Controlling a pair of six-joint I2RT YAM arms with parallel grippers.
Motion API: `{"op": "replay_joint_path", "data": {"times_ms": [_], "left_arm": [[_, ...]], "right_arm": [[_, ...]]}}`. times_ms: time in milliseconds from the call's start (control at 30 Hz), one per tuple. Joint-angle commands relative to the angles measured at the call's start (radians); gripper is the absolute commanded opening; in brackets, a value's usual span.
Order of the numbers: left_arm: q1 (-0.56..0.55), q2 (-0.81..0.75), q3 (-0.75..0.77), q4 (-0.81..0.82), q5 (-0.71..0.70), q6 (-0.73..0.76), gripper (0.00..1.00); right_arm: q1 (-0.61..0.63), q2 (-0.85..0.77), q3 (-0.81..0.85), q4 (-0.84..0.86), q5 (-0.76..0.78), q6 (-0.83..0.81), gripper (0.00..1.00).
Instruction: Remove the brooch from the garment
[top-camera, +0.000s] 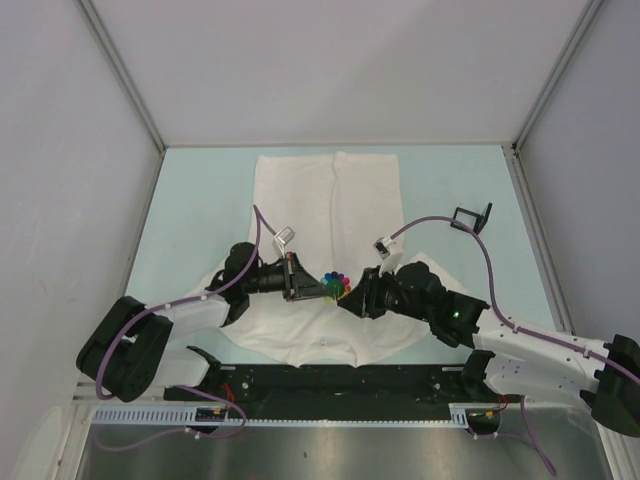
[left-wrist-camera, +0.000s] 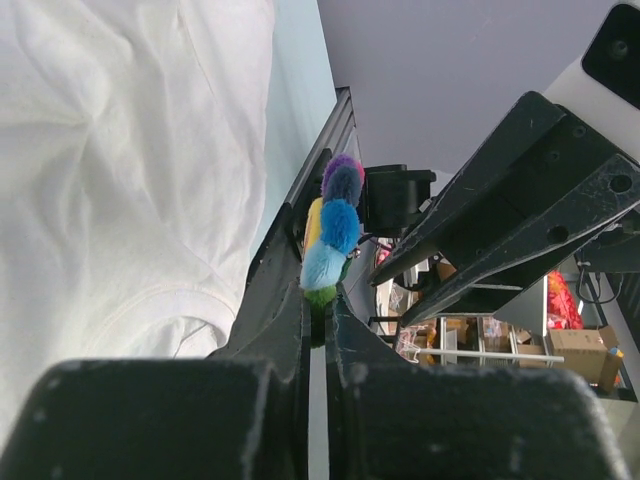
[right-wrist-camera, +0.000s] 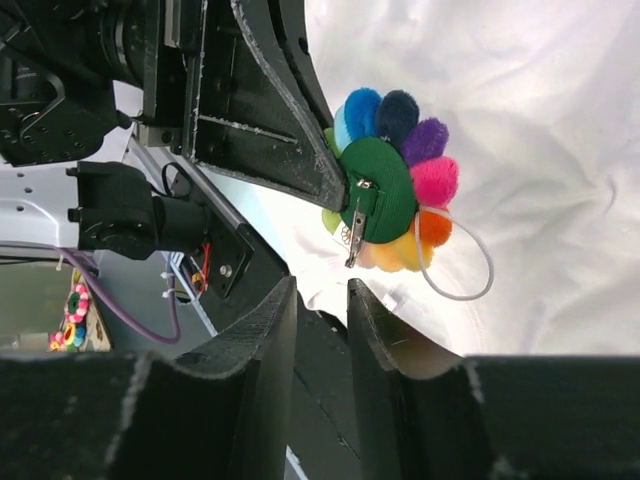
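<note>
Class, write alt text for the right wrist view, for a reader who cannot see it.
The left gripper pinches the edge of a rainbow flower brooch, whose green back and metal pin face the camera. Behind it lies the white garment. The right gripper has its black fingers just below the brooch, slightly parted and empty.

brooch (right-wrist-camera: 385, 190) face hidden, garment (right-wrist-camera: 540, 120) cropped at frame edge

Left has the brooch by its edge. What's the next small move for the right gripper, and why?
Probably ease the right gripper forward until its fingers straddle the metal pin on the back of the brooch, then close. The left gripper pinches the petals, the green back faces the right fingers, nothing lies between them, and the pin hangs just beyond their tips.
</note>
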Motion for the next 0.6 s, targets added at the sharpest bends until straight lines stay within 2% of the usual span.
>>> {"op": "replay_joint_path", "data": {"times_ms": [0, 567], "left_arm": [[0.000, -0.028, 0.014, 0.005, -0.004, 0.004, 0.00], [0.001, -0.037, 0.017, -0.002, -0.001, 0.002, 0.00]], "right_arm": [[0.021, 0.021, 0.019, 0.067, 0.090, -0.029, 0.31], [0.070, 0.107, 0.082, 0.058, 0.177, -0.077, 0.27]]}}
